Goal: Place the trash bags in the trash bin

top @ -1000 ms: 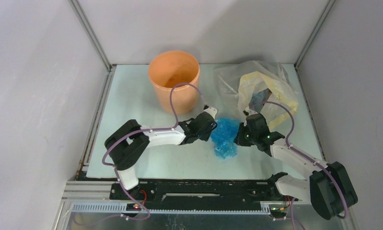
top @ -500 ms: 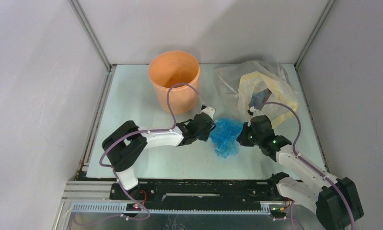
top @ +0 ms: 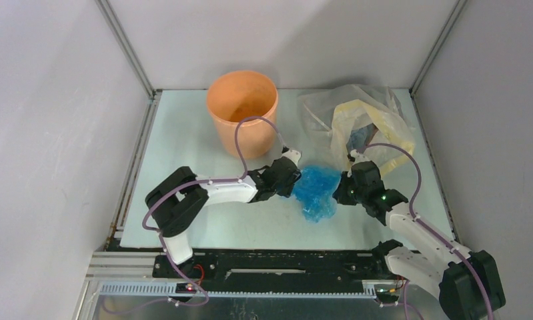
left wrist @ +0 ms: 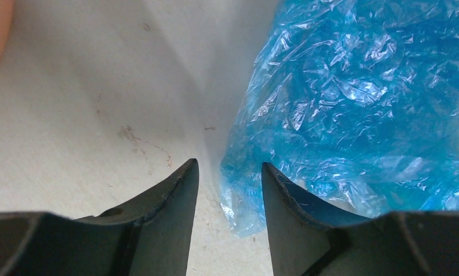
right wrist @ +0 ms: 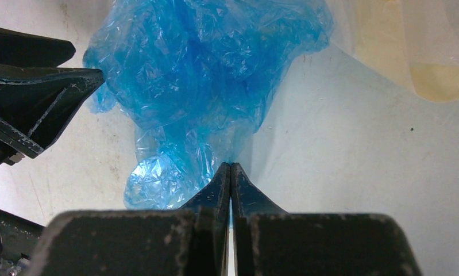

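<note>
the trash bags (top: 315,189) lie between the left gripper (left wrist: 229,172) and right gripper (right wrist: 231,168). the trash bin (top: 242,110) stands far-left of them, the plastic bag (top: 373,123) far-right.

Crumpled blue bags (top: 315,190); upright orange bin (top: 223,130)

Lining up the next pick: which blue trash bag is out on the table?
The crumpled blue trash bag between the left gripper and right gripper, out on the table. The other blue bag sits inside the yellowish-clear bag at the far right.
</note>
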Robot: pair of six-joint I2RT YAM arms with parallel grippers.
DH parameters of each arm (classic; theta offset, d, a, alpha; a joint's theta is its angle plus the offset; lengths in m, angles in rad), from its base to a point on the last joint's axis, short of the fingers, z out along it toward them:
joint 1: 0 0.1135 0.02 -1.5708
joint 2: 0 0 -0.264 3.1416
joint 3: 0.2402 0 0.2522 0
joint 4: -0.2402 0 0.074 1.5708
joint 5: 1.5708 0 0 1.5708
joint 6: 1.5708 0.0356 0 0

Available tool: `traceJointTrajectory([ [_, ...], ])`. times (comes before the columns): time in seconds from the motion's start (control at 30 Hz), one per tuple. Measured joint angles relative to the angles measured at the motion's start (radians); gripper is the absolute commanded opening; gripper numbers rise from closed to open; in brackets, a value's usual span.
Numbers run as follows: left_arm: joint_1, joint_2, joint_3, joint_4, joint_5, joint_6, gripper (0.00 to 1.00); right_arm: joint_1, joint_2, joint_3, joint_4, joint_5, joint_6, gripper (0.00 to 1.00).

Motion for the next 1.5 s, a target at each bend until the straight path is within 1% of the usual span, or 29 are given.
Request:
traceJointTrajectory([
  [0.13, 0.0, 0.014, 0.0, 0.0, 0.035, 0.0, 0.51, -0.003, 0.0, 0.0, -0.002, 0.0, -0.003, 0.0],
  [0.27, 0.0, 0.027, 0.0, 0.0, 0.072, -0.009, 0.53, -0.004, 0.0, -0.002, -0.002, 0.0, -0.003, 0.0],
  [0.33, 0.0, 0.031, 0.0, 0.001, 0.09, -0.014, 0.51, -0.005, -0.001, -0.007, -0.002, 0.0, -0.003, 0.0],
  [0.37, 0.0, 0.032, 0.0, 0.002, 0.098, -0.018, 0.48, -0.005, -0.001, -0.011, -0.002, 0.0, -0.003, 0.0],
  [0.4, 0.0, 0.032, 0.0, 0.005, 0.105, -0.02, 0.42, -0.005, -0.002, -0.014, -0.002, 0.001, -0.003, 0.0],
  [0.47, 0.0, 0.032, 0.0, 0.016, 0.121, -0.031, 0.26, -0.005, -0.002, -0.018, -0.002, 0.003, -0.003, 0.0],
  [0.53, 0.0, 0.032, 0.0, 0.023, 0.129, -0.037, 0.07, -0.006, -0.004, -0.02, -0.003, 0.006, -0.003, 0.0],
  [0.57, 0.0, 0.032, 0.0, 0.025, 0.13, -0.039, 0.01, -0.007, -0.007, -0.021, -0.003, 0.008, -0.003, 0.0],
  [0.7, 0.0, 0.027, -0.005, 0.032, 0.121, -0.043, 0.0, -0.015, -0.023, -0.022, -0.006, 0.027, 0.002, 0.0],
  [0.87, 0.0, -0.038, -0.029, -0.005, 0.082, -0.043, 0.0, -0.035, -0.087, -0.022, -0.029, 0.064, 0.009, 0.0],
  [1.03, 0.0, -0.149, -0.029, -0.06, 0.014, -0.045, 0.0, -0.061, -0.189, -0.023, -0.068, 0.126, 0.028, 0.0],
  [1.23, 0.004, -0.263, -0.048, -0.121, -0.064, -0.07, 0.0, -0.093, -0.245, -0.022, -0.132, 0.236, 0.096, 0.0],
  [1.37, 0.022, -0.342, -0.101, -0.167, -0.111, -0.09, 0.0, -0.103, -0.265, -0.018, -0.187, 0.319, 0.145, 0.0],
  [1.5, 0.05, -0.416, -0.163, -0.199, -0.121, -0.106, 0.0, -0.106, -0.278, -0.009, -0.219, 0.36, 0.179, 0.0],
])
